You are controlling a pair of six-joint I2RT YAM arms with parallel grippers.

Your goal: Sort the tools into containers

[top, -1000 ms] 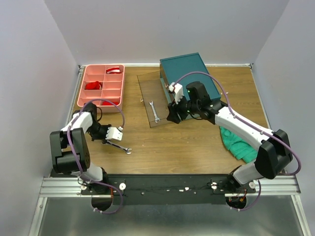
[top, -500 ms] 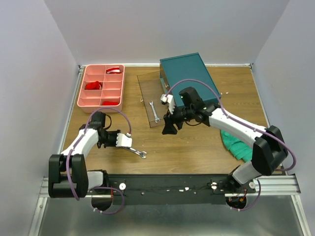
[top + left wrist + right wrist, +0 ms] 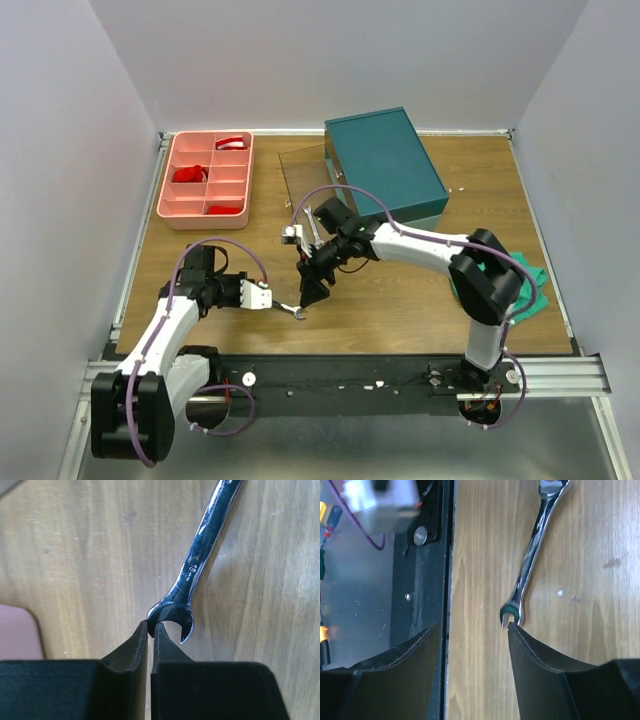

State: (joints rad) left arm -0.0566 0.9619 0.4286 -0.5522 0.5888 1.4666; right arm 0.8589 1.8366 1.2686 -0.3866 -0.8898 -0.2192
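My left gripper (image 3: 274, 302) is shut on the open-end head of a small silver wrench (image 3: 293, 311) low over the wood near the table's front. In the left wrist view the closed fingertips (image 3: 150, 630) pinch the rim of the wrench's head (image 3: 200, 565). My right gripper (image 3: 308, 290) is open and points down right at the wrench's free end; in the right wrist view the wrench (image 3: 530, 565) lies just past the right finger (image 3: 540, 655). The teal box (image 3: 385, 165), the clear tray (image 3: 298, 175) and the pink divided tray (image 3: 207, 175) stand at the back. No hammer shows.
A green cloth (image 3: 528, 283) lies at the right, partly under the right arm. The pink tray holds red items (image 3: 188, 174). The table's front edge and black rail (image 3: 422, 555) are close to the right gripper.
My left gripper has carried the wrench rightward along the front of the table. My right arm has swung left and forward from the teal box to the wrench's free end.
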